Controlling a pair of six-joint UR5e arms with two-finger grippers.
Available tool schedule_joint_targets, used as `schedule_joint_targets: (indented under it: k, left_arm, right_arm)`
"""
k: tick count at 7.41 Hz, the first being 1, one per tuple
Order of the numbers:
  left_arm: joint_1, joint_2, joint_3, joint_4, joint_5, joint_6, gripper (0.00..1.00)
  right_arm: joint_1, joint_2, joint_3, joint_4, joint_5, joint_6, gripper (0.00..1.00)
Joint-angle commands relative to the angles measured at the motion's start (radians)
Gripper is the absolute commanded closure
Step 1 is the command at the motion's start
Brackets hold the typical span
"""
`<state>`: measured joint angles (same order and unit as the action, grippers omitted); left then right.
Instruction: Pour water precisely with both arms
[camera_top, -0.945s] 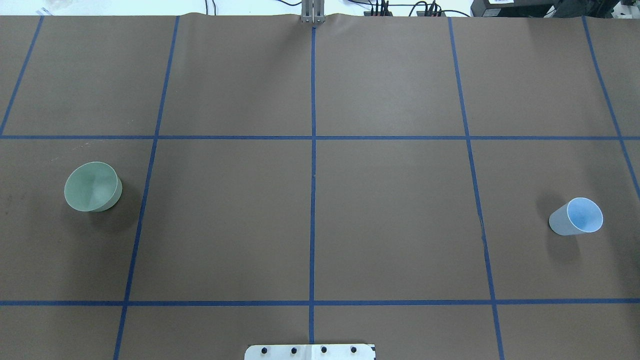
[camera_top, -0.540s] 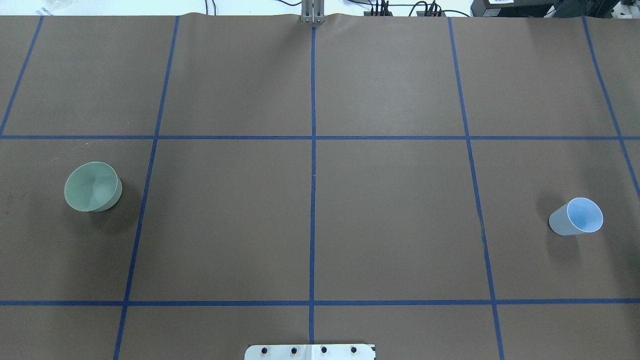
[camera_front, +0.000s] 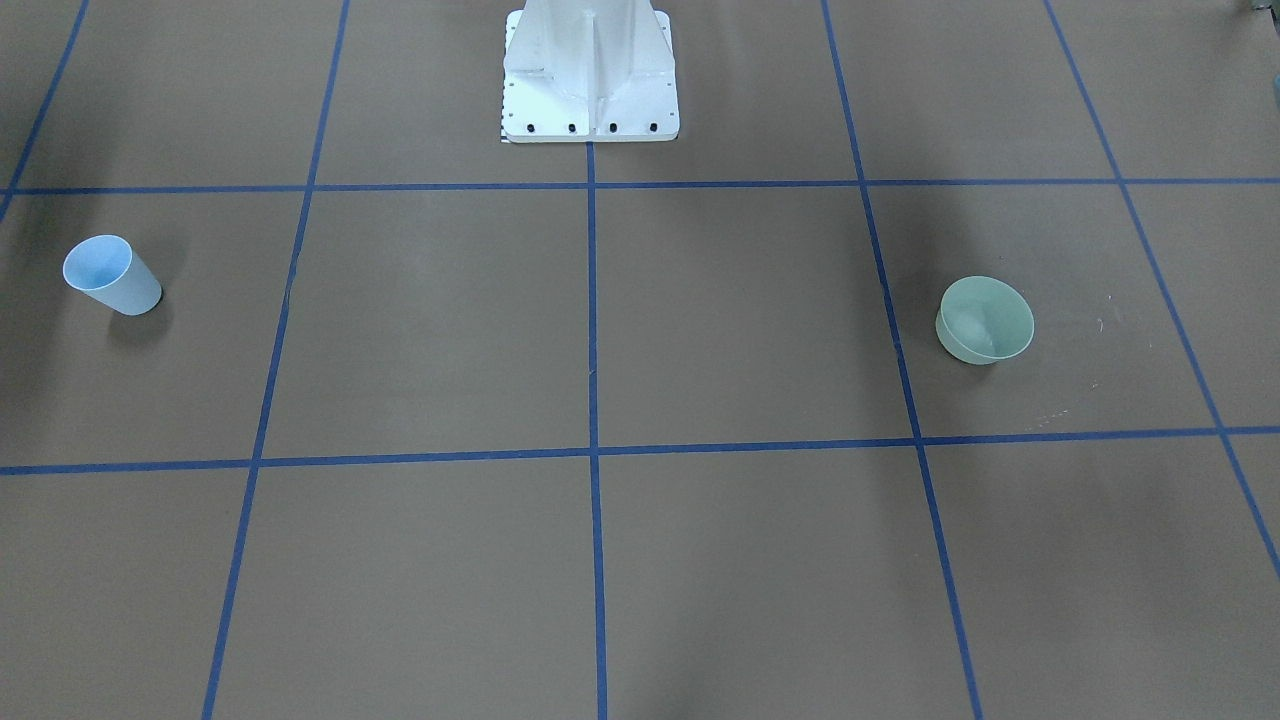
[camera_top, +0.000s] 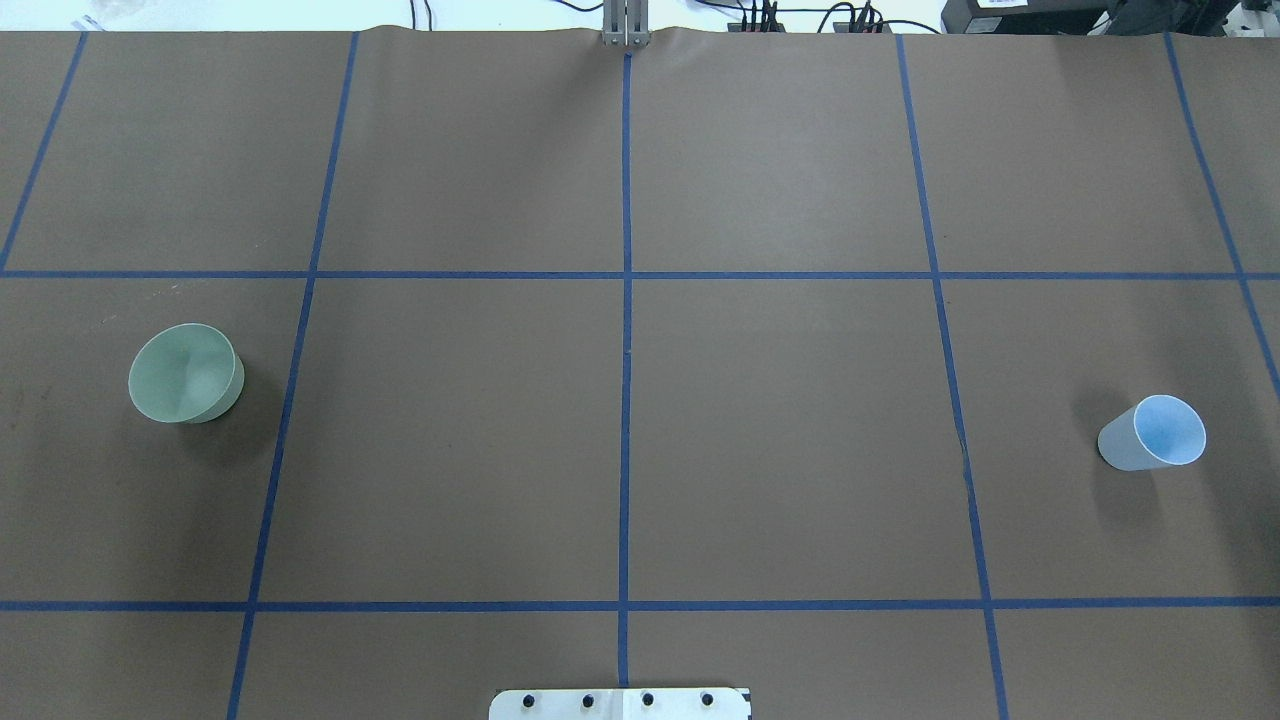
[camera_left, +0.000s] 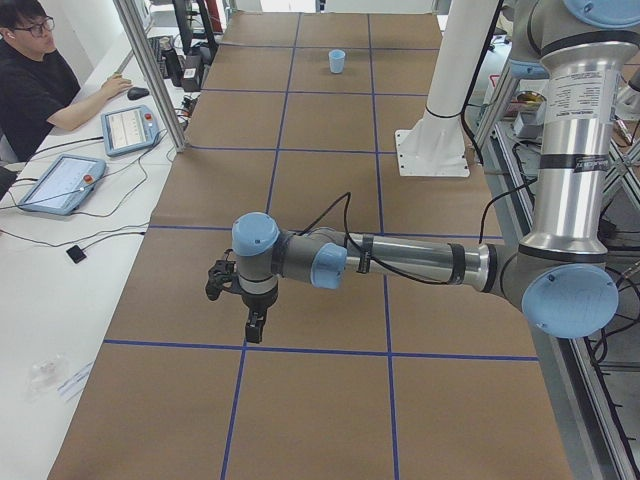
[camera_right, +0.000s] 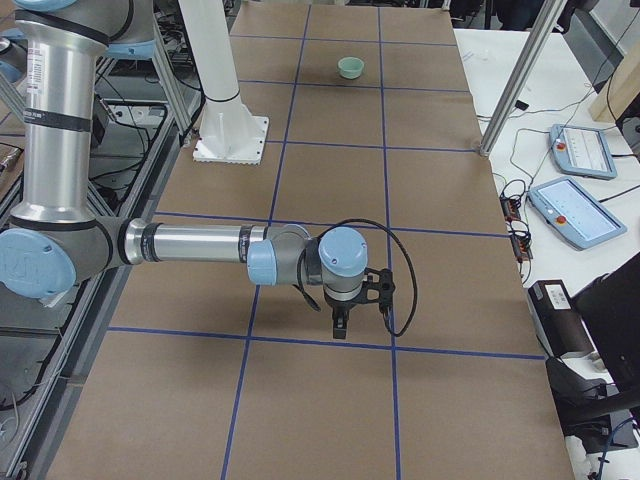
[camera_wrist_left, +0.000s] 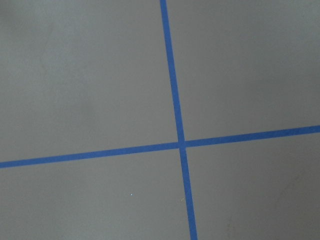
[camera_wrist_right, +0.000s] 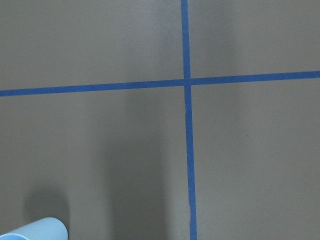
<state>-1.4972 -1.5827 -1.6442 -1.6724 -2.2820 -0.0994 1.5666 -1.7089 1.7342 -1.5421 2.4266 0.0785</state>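
A pale green bowl (camera_top: 185, 373) stands upright on my left side of the brown table; it also shows in the front view (camera_front: 985, 320). A faint pale sheen lies inside it, and I cannot tell whether this is the water. A light blue cup (camera_top: 1152, 433) stands on my right side, also in the front view (camera_front: 110, 275). Both arms show only in the side views. The left arm (camera_left: 400, 262) holds its gripper (camera_left: 254, 332) well above the table. The right arm (camera_right: 200, 243) holds its gripper (camera_right: 339, 328) the same way. I cannot tell whether either is open.
The white pedestal base (camera_front: 590, 70) stands at the robot's edge of the table. Blue tape lines grid the brown paper. An operator (camera_left: 30, 80) sits beside control tablets (camera_left: 60, 180). A metal frame post (camera_right: 520, 80) stands at the table's far side.
The pale sheen inside the green bowl looks unchanged. The bowl and the cup have not moved.
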Motion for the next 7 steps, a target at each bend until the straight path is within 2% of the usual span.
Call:
schedule_joint_targets:
  k: [1, 2, 5, 7]
  left_arm:
    - [-0.04, 0.007, -0.055, 0.1, -0.067, 0.065, 0.0]
    - [-0.041, 0.03, -0.049, 0.121, -0.064, 0.098, 0.0]
    - [-0.038, 0.032, -0.034, 0.121, -0.057, 0.096, 0.0]
    - [-0.04, 0.03, -0.036, 0.121, -0.057, 0.096, 0.0]
  right_arm:
    - [0.021, 0.008, 0.004, -0.058, -0.021, -0.066, 0.01]
    - [0.065, 0.005, 0.005, -0.059, -0.015, -0.1, 0.01]
    - [0.087, -0.009, 0.007, -0.058, -0.014, -0.089, 0.01]
    - [0.101, -0.029, 0.048, -0.058, -0.012, -0.089, 0.01]
